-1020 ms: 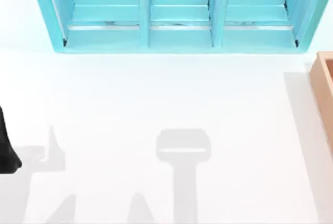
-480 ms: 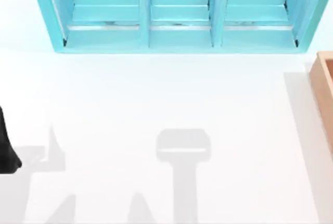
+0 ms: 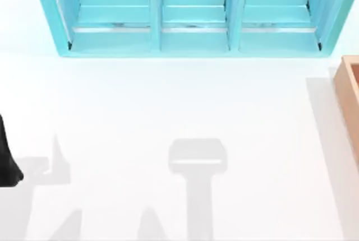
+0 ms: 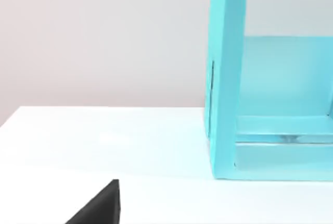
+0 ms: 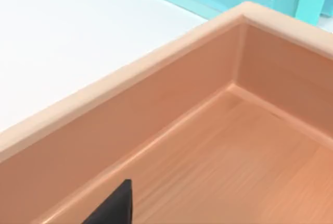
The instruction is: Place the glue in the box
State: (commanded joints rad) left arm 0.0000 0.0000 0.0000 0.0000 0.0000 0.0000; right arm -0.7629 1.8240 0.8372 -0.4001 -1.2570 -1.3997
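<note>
The glue is out of view. The tan box (image 3: 350,92) sits at the table's right edge, cut off by the top view's border. In the right wrist view its inner wall (image 5: 156,104) and wooden floor lie close below, and a black part of my right gripper (image 5: 113,207) hangs over the inside near a corner. Nothing lies on the part of the box floor that I see. My left arm (image 3: 7,160) stays parked at the table's left edge. A black part of the left gripper (image 4: 99,206) hangs over the white table.
A big turquoise three-compartment shelf unit (image 3: 190,19) stands along the back of the table, and its side wall (image 4: 226,78) is in the left wrist view. The white tabletop (image 3: 185,101) stretches between the shelf and the front edge, crossed by grey shadows.
</note>
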